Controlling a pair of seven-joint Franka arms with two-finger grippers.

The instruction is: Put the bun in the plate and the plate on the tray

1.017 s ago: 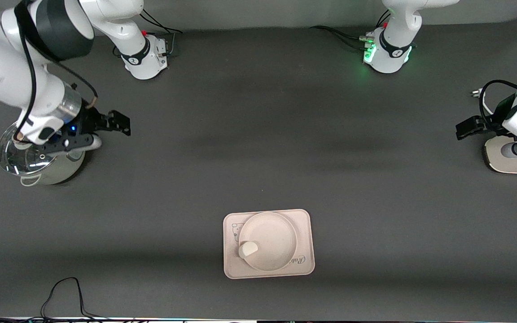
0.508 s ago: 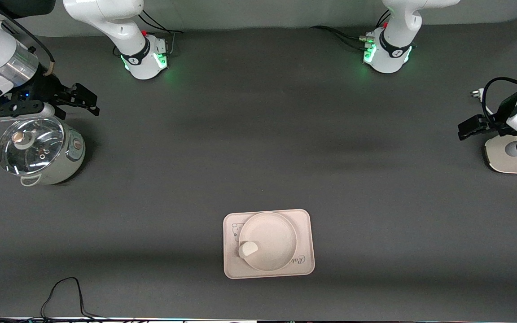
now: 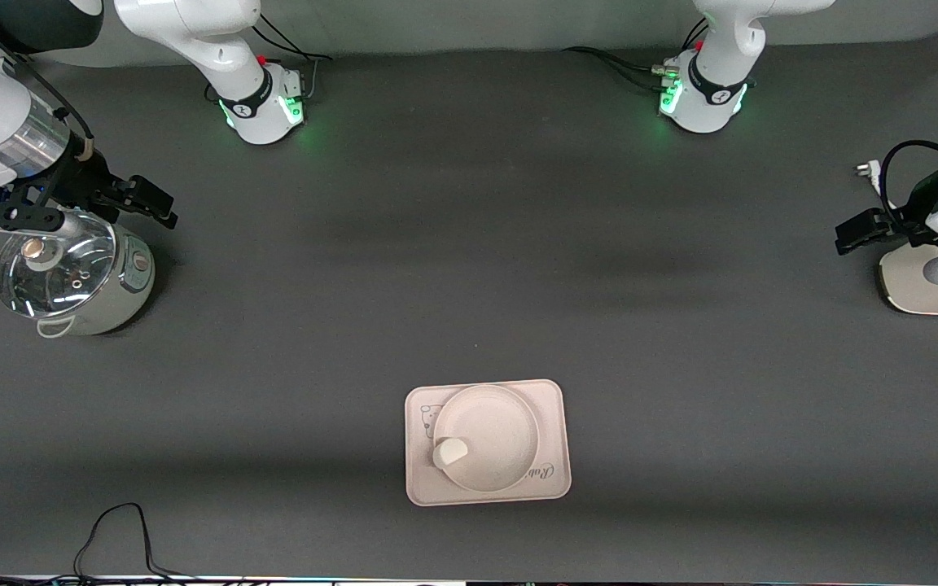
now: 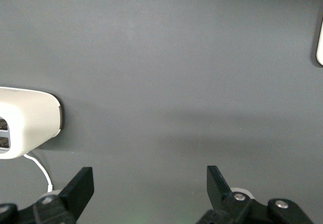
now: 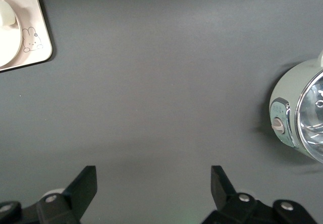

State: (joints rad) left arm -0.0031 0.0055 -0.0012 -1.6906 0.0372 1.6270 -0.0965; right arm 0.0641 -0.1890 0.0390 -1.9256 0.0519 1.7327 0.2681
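Front view: bun in plate, resting against the rim toward the right arm's end; plate on tray, covering most of it. Tray's long axis along the desk from one arm's end to the other, "Rabbit" script at the corner nearest the camera. Since a second ago, right claw pulled back and up off the pot, now over the desk just beside the pot's lid, well apart from the tray; left claw barely shifted, waiting by the white appliance. Judged: both placements done, arms retreating.

Left wrist view: left claw spread apart, nothing between its fingers; bare desk ahead, tray edge only just visible.

Right wrist view: right claw spread apart, empty; tray corner with rabbit drawing well away, pot off to one side.
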